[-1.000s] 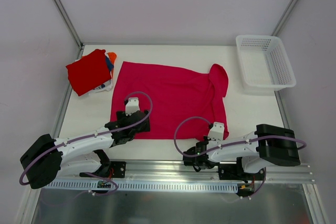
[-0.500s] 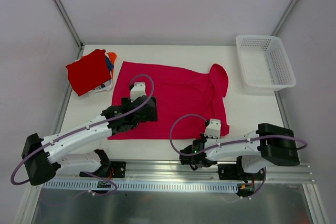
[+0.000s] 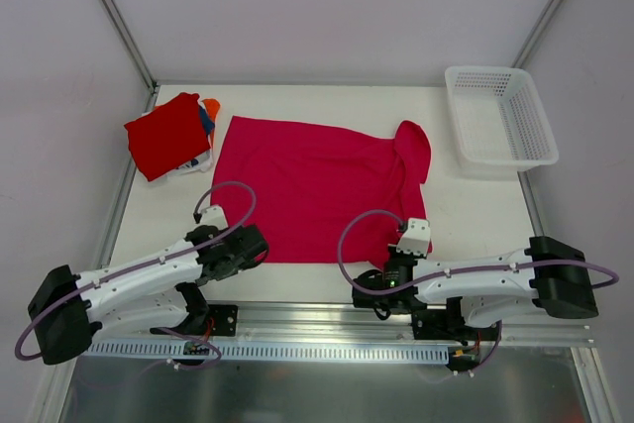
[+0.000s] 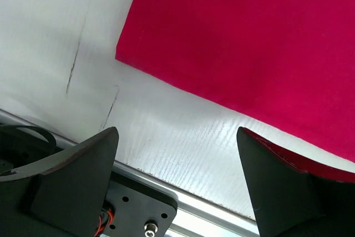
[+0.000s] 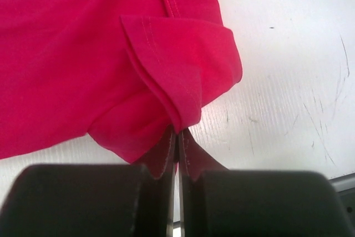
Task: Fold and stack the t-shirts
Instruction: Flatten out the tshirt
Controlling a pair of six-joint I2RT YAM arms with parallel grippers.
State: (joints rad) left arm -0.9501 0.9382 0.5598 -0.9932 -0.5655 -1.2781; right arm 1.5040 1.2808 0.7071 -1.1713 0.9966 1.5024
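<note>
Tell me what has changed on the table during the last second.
The left tool drew back across the magenta t-shirt to its near-left corner and is open. The right tool lifted slightly, shut on the near-right hem. The folded stack and basket stayed put.

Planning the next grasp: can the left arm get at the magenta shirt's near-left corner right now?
Probably yes. The left gripper hangs open close to that corner of the magenta shirt, with only bare table between them.
</note>
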